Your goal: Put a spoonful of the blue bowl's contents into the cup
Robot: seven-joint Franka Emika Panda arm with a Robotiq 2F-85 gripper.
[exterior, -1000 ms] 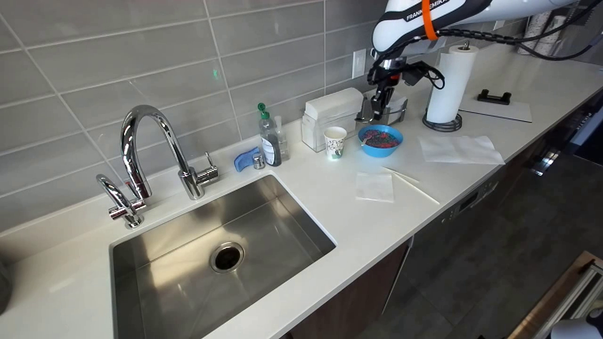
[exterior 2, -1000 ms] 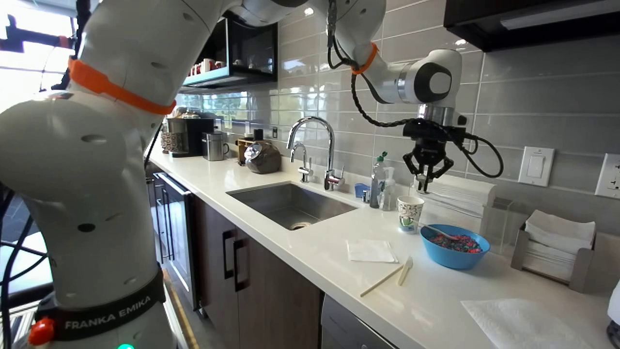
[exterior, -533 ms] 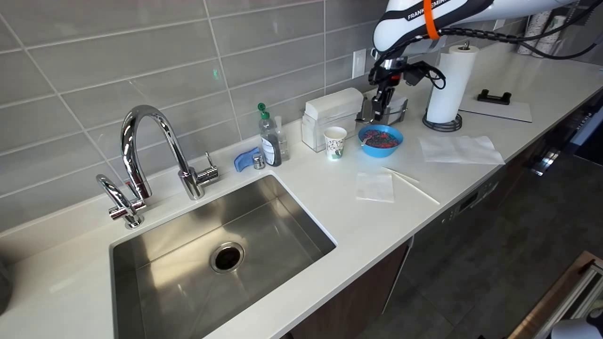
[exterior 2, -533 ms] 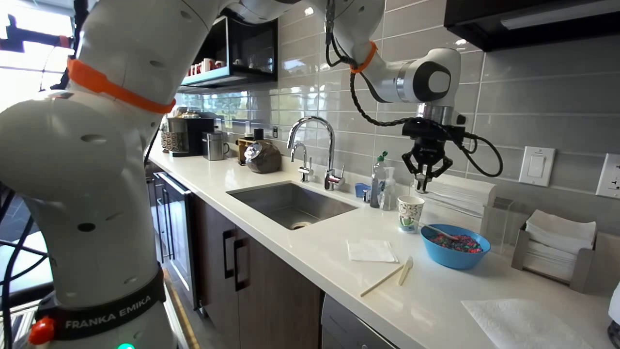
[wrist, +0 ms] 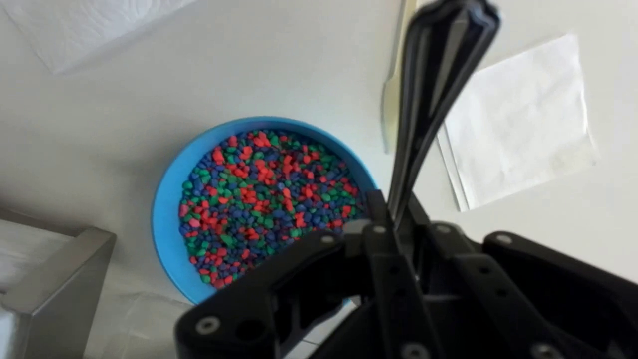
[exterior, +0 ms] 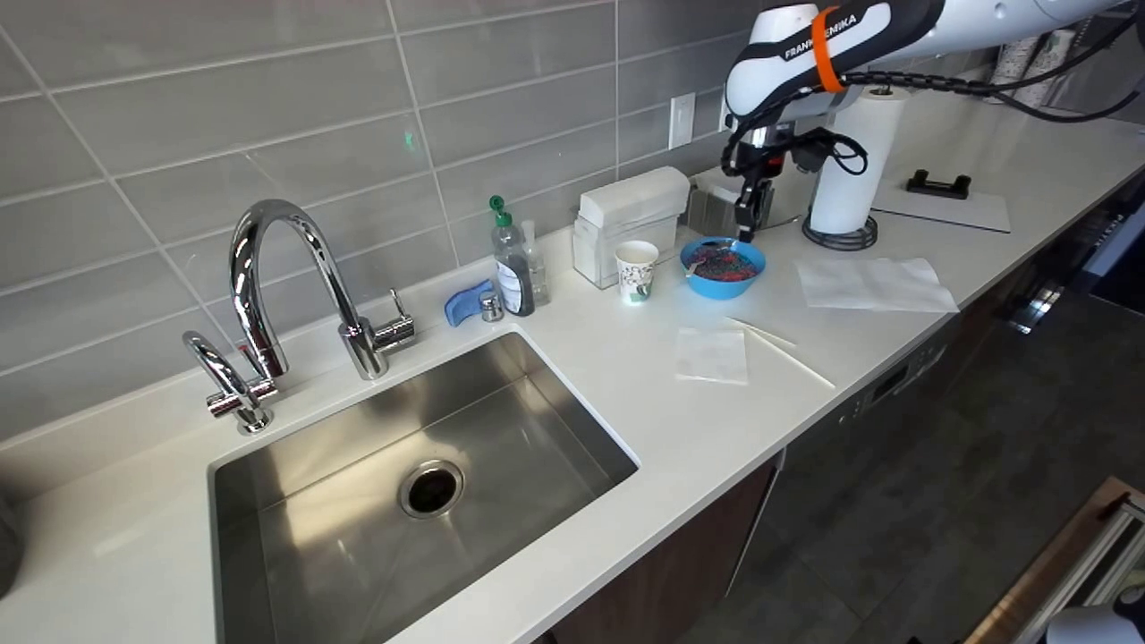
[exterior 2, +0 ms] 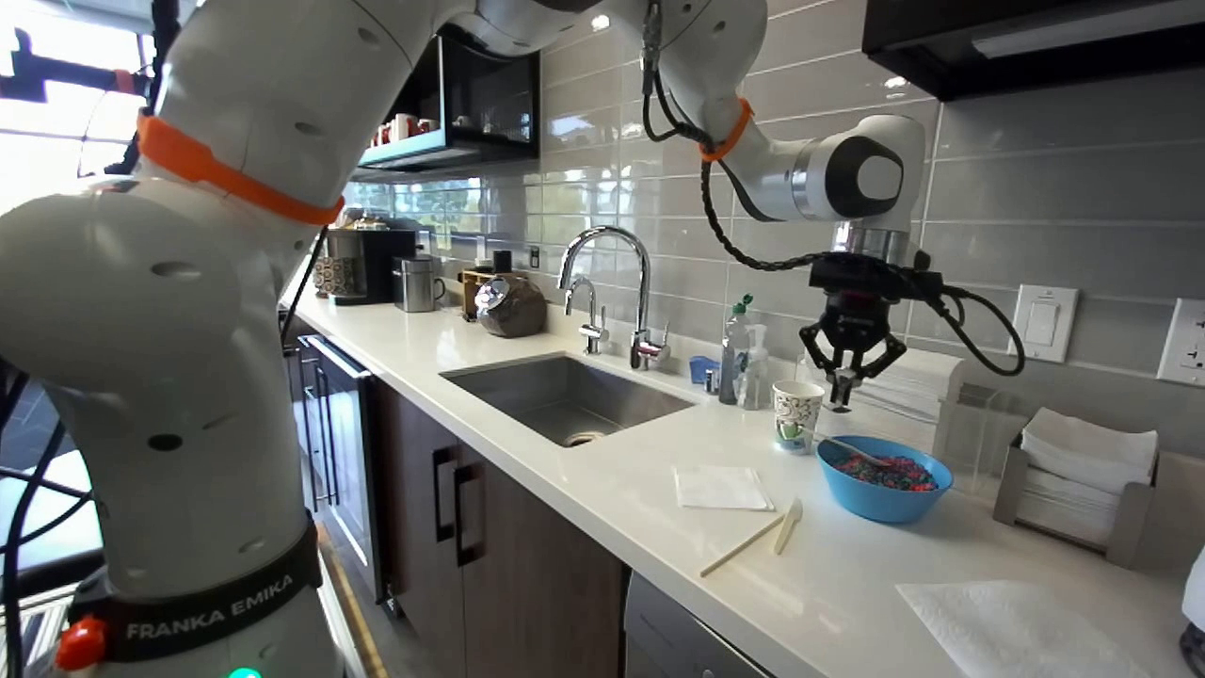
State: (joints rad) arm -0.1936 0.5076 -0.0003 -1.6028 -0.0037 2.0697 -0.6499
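Lower than before, the hand (exterior 2: 840, 402) — clenched — hangs near the blue bowl (exterior 2: 877, 501) of coloured bits (wrist: 264, 194).

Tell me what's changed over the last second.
The claw has come down and shifted rightward in both exterior views, the arm moving with it. It remains shut; nothing was taken hold of or let go. The blue bowl, its contents, the pale utensil across its rim and the cup stayed put.
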